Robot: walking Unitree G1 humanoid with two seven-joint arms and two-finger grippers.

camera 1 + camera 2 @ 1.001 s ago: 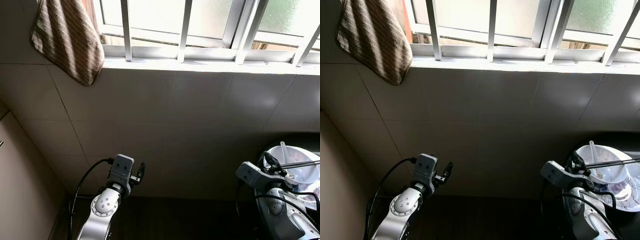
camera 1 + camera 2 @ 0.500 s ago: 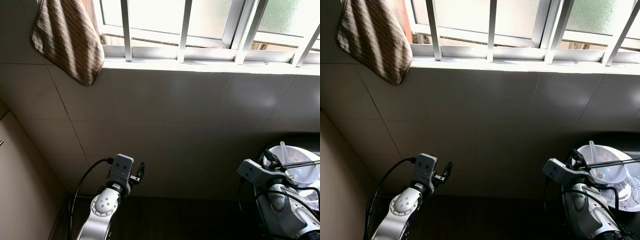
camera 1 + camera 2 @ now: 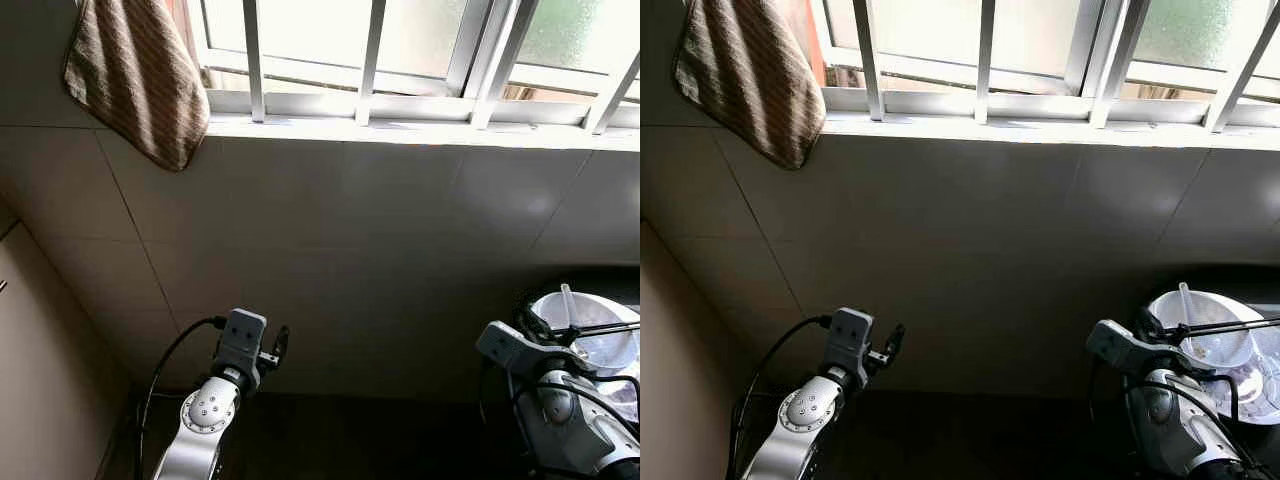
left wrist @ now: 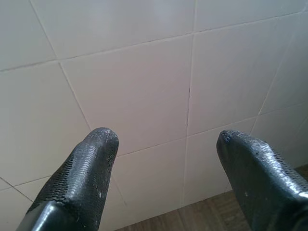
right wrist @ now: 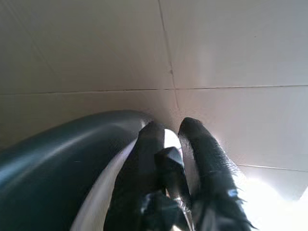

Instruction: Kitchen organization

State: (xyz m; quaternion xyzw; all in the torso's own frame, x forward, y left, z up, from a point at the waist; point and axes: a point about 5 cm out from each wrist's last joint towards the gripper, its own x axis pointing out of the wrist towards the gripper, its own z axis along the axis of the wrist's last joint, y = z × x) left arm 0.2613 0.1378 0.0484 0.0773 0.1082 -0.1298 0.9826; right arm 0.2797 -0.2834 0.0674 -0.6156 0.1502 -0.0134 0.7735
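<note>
My right gripper (image 3: 540, 328) is at the lower right, by the near rim of a white bowl (image 3: 608, 350). Its fingers (image 5: 151, 159) are shut on a thin dark utensil (image 3: 605, 327) that reaches out level across the bowl. A white spoon (image 3: 568, 300) stands in the bowl. A dark curved rim (image 5: 57, 144) lies beside the bowl in the right wrist view. My left gripper (image 3: 281, 344) is raised at the lower left, open and holding nothing. It points at the white tiled wall (image 4: 144, 86), close to it.
A striped brown towel (image 3: 135, 80) hangs at the top left beside a barred window (image 3: 370, 50) with a bright sill (image 3: 400, 128). A beige cabinet side (image 3: 40, 380) stands on the left. The dark floor (image 3: 350, 440) runs along the foot of the wall.
My right arm has shifted a little while its gripper stays at the bowl's rim on the utensil. The left arm has not moved.
</note>
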